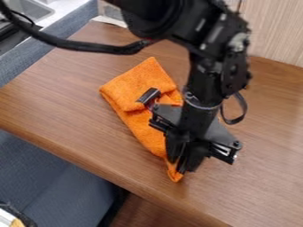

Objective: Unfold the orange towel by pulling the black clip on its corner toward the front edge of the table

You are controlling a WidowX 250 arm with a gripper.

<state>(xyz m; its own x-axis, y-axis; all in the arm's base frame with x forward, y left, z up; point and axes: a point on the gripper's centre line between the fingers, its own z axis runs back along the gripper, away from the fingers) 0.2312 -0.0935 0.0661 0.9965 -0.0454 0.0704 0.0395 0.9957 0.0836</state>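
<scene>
The black gripper (186, 165) points down at the narrow lower end of the orange cloth (133, 90), which lies on the wooden table (65, 102) and spreads from beneath the gripper toward the view's upper left, its far end folded over. How far open the gripper is, and whether it has hold of fabric, I cannot tell. Good handling here would likely mean staying low, catching enough fabric beyond the thin tip, and moving slowly so the layers don't slip.

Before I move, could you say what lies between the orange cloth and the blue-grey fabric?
In the camera view, only the wooden table lies between cloth and fabric.
</scene>
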